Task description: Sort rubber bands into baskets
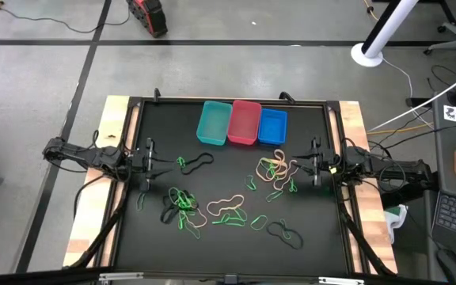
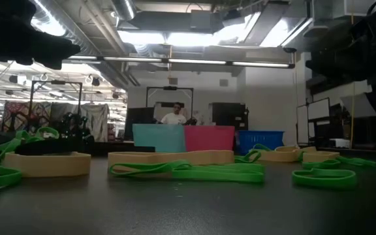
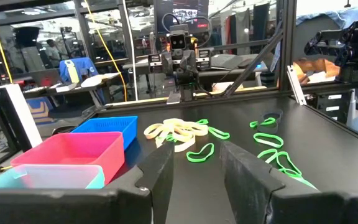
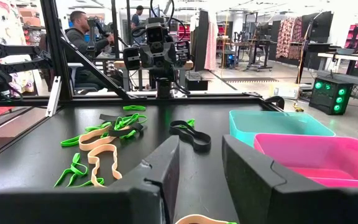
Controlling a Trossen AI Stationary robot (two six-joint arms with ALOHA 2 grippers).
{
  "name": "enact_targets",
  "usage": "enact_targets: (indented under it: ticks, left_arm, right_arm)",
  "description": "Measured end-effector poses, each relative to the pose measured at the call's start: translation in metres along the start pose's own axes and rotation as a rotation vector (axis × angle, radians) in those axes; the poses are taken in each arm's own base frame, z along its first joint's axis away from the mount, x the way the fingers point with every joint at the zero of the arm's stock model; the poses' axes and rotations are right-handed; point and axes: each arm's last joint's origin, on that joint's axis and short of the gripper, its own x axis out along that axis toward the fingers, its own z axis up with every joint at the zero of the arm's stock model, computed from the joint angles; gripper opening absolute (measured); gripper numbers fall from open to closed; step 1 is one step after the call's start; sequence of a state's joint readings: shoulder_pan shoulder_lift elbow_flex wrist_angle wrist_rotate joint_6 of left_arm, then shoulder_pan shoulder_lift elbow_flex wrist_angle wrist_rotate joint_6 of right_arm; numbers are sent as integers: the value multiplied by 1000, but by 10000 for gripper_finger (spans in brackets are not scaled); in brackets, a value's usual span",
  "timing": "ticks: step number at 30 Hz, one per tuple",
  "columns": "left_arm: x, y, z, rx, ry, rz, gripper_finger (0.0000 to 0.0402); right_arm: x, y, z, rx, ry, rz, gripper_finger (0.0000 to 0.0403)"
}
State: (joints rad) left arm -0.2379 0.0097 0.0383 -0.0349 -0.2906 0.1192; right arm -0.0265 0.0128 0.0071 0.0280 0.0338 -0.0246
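Black mat (image 1: pixel 236 237): bands (image 1: pixel 228 212) mid; both pincers (image 1: pixel 158 164) (image 1: pixel 305 166) open, empty, at side edges.

A robotics lab is shown: workbenches (image 3: pixel 98 79) crowded with equipment, exposed ceiling ducts (image 2: pixel 90 26), strip lights (image 2: pixel 194 62), and a person (image 4: pixel 79 31) seated beyond the table.

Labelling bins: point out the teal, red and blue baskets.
teal basket (image 1: pixel 212 123), high view, its bare floor.
red basket (image 1: pixel 245 122), high view, middle of its floor.
blue basket (image 1: pixel 272 127), high view, middle of its floor.
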Motion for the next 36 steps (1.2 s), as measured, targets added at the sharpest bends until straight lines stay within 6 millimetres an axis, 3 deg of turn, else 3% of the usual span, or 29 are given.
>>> enact_targets:
  ticks: [21, 29, 36]
  left_arm:
    - [0, 0, 0, 24, 0, 0, 129]
    - [0, 0, 2, -147, -23, 2, 129]
    - [0, 0, 3, -154, -32, 2, 129]
  right_arm:
    - [0, 0, 0, 0, 0, 0, 122]
    - [0, 0, 0, 0, -1, 0, 122]
    - [0, 0, 0, 0, -1, 0, 122]
